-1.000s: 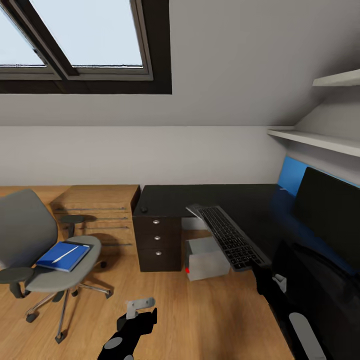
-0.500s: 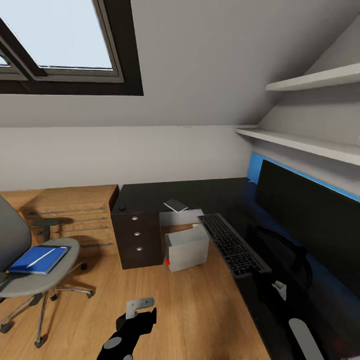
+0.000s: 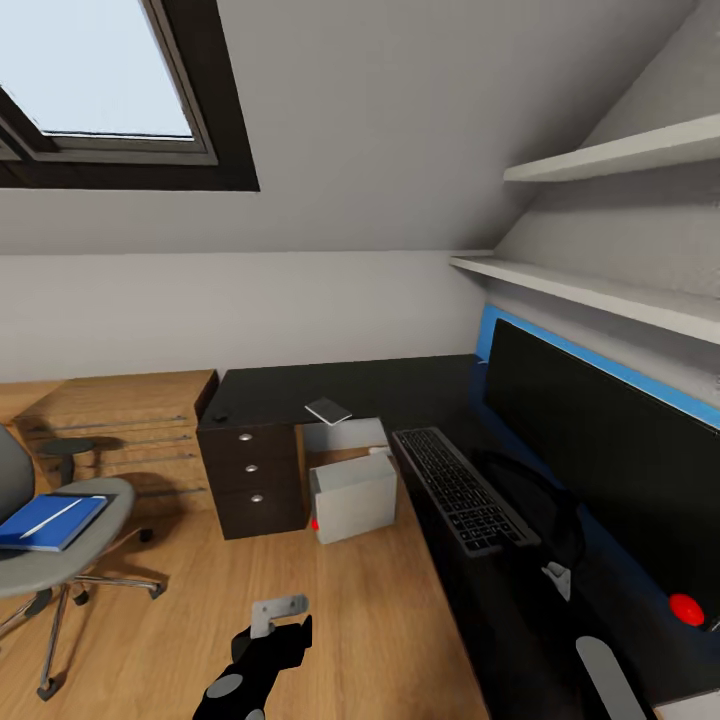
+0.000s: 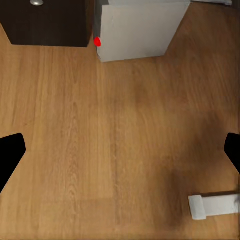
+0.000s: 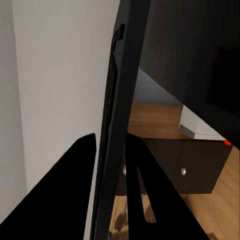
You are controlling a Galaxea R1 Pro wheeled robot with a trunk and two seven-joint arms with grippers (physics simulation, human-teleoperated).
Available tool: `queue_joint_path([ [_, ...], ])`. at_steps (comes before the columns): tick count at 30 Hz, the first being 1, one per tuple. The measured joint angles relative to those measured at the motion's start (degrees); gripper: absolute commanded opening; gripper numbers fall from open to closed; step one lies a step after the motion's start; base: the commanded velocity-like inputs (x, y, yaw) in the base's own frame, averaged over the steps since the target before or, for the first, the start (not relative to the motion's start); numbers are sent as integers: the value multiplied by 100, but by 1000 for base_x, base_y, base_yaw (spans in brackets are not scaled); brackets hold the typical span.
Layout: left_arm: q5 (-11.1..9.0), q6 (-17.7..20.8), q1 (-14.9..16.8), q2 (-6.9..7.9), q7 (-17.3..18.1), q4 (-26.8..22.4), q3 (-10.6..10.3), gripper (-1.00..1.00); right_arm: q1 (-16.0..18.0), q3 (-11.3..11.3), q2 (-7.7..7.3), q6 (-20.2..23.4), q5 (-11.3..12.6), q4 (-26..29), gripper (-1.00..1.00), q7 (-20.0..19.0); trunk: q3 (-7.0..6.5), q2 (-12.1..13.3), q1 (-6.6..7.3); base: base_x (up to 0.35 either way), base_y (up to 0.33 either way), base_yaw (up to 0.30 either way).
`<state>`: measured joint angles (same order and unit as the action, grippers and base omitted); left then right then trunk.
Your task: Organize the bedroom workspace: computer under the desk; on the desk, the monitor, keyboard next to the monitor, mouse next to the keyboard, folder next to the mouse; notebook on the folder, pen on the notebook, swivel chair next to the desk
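The left wrist view looks over a light wood floor. A pale grey computer with a red dot stands on it, just beside a dark drawer unit. The left gripper has its black fingertips spread wide apart at the picture's two edges.

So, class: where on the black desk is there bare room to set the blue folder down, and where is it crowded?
The desk is bare along its back, between the notebook and the monitor. It is crowded between the monitor and the keyboard, which the right gripper holds.
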<state>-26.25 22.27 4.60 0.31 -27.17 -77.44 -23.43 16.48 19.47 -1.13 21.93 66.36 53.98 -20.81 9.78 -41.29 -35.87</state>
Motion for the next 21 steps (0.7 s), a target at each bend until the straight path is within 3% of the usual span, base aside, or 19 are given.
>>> queue_joint_path([
  [10,-2,1,0,1,-2,-1,0,100,-1,-4,170,20,25,-54,-100,-30,0,0,0,0,-46,0],
  [18,-2,1,0,1,-2,-2,0,100,1,-8,195,-30,-12,-262,-100,-33,0,0,0,0,-44,0],
  [21,-3,0,-1,1,-1,-7,0,100,1,-7,201,-465,-11,-432,-100,-11,0,0,0,0,-172,0],
])
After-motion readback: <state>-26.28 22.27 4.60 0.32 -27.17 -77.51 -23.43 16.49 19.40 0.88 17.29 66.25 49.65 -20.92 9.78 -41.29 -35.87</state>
